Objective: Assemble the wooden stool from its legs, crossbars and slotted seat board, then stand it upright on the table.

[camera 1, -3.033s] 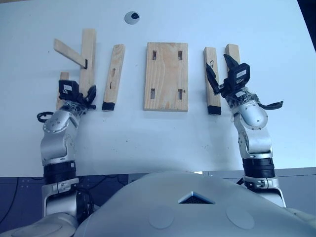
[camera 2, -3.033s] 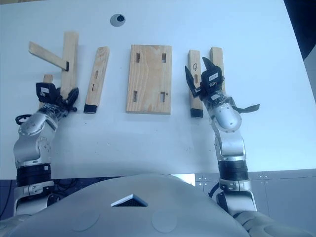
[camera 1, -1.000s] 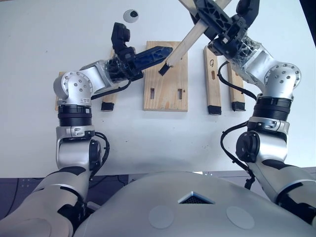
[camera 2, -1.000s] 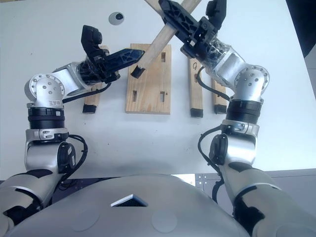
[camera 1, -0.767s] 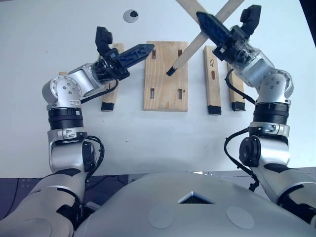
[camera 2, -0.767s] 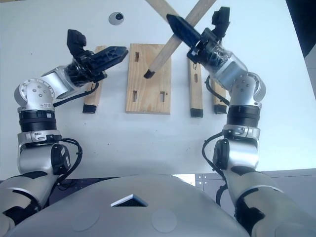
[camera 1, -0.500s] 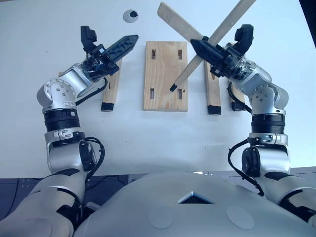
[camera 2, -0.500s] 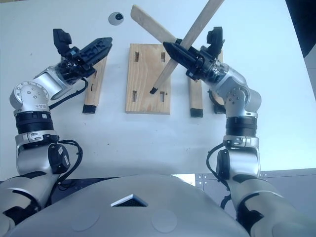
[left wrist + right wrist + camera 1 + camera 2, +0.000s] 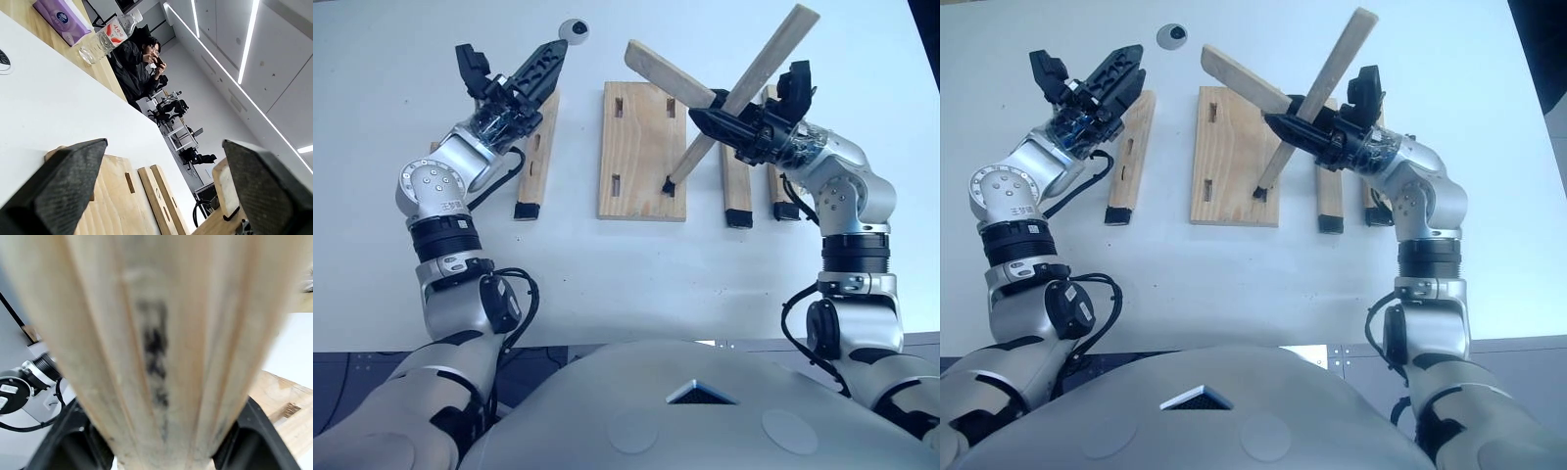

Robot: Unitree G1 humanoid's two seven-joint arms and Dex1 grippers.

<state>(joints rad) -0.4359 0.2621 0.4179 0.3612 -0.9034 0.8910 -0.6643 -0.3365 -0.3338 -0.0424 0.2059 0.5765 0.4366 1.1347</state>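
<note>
My right gripper (image 9: 744, 98) is shut on a wooden leg (image 9: 773, 54) that has a crossbar (image 9: 666, 73) fixed across it. The leg is held tilted above the slotted seat board (image 9: 636, 127). Its black-tipped lower end touches the board by the near right slot (image 9: 669, 184). In the right wrist view the leg (image 9: 151, 333) is pressed close against the camera. My left gripper (image 9: 514, 61) is open and holds nothing, raised above the far left of the table over a loose leg (image 9: 536, 157). Its fingers (image 9: 63, 181) stand wide apart.
Two more legs (image 9: 735, 186) (image 9: 780, 191) lie side by side right of the seat board, partly under my right arm. A small grey disc (image 9: 575, 30) sits at the table's far edge. The near half of the white table (image 9: 636, 274) is bare.
The leg with its crossbar, lying at the far left three seconds ago, is now in my right gripper, its tip lowered to the board's near right slot. My left gripper has moved forward and up.
</note>
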